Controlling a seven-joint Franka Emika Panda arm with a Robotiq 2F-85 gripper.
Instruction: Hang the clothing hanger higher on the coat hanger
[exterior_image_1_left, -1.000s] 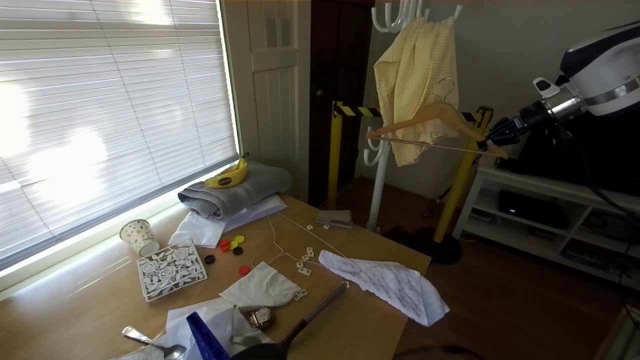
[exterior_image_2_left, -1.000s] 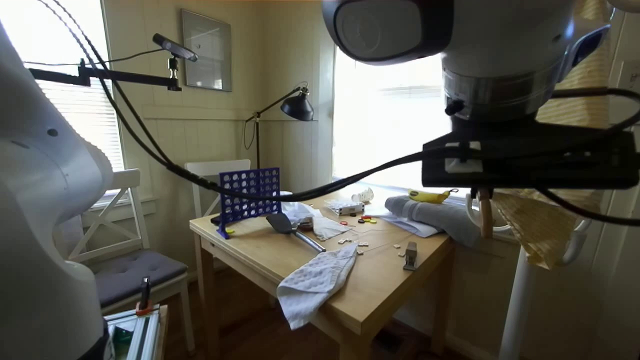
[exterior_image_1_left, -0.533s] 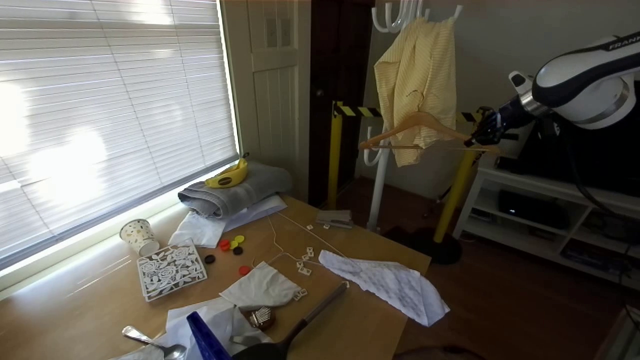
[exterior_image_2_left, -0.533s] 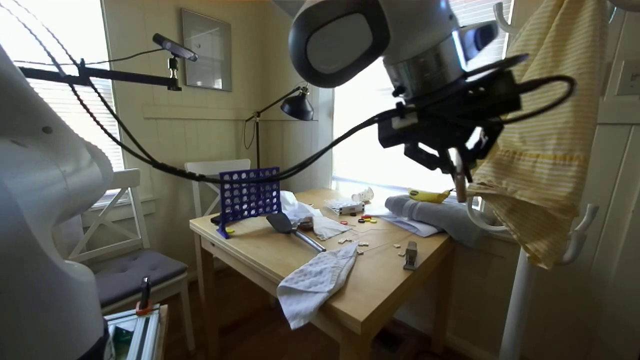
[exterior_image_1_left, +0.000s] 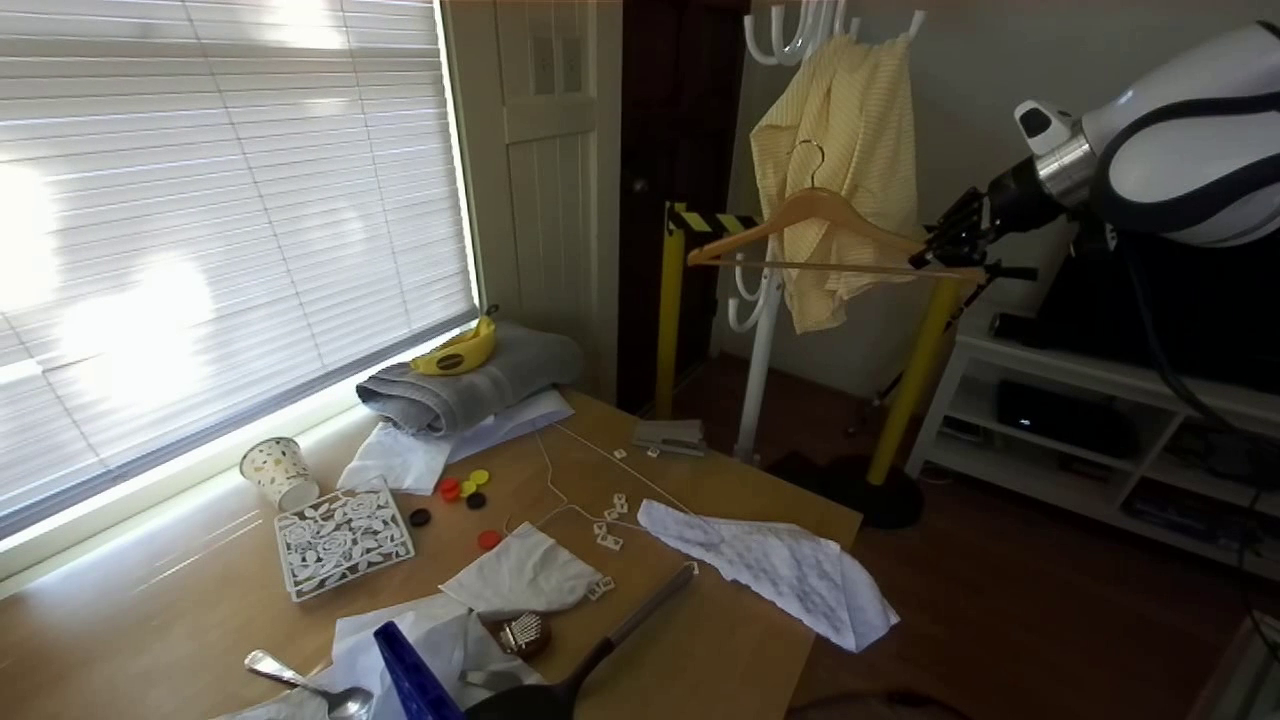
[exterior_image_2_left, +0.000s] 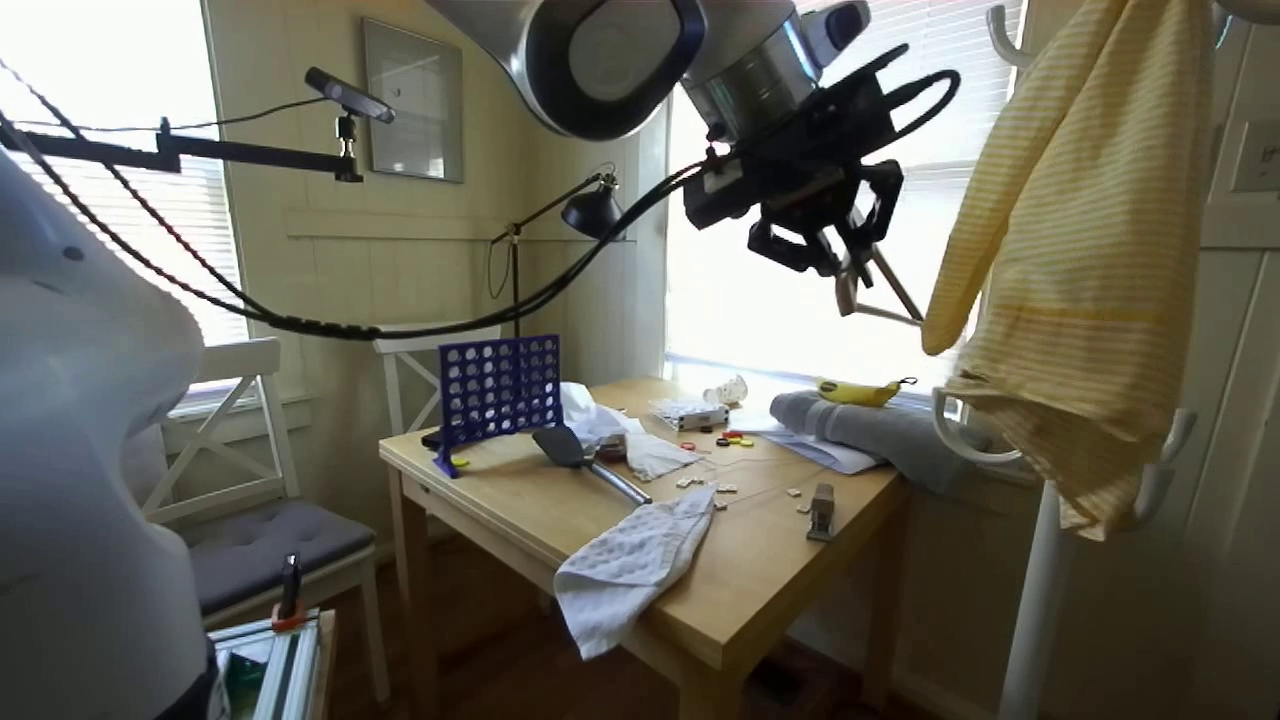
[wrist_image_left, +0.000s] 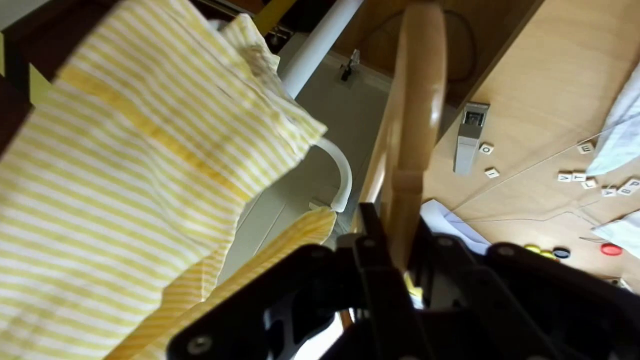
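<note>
The arm (exterior_image_2_left: 610, 55) is raised with the wrist (exterior_image_2_left: 757, 92) tilted, and the gripper (exterior_image_2_left: 846, 270) points obliquely downward, its black fingers (wrist_image_left: 373, 242) clamped to a narrow gap.

1. The clothing hanger (wrist_image_left: 417, 110) was smooth, glossy wood.
2. The coat hanger (exterior_image_1_left: 758, 370) looked smooth, with a slight sheen.
3. The striped garment (wrist_image_left: 125, 175) was matt cloth.
4. The bench (exterior_image_1_left: 730, 635) was smooth, faintly shiny wood.
5. The spoon (exterior_image_1_left: 347, 703) was polished metal.

Wrist view: small tiles (wrist_image_left: 486, 148) on table (wrist_image_left: 550, 85) bear single letters, O, I, V, T, A, B, P legible, others unclear.
</note>
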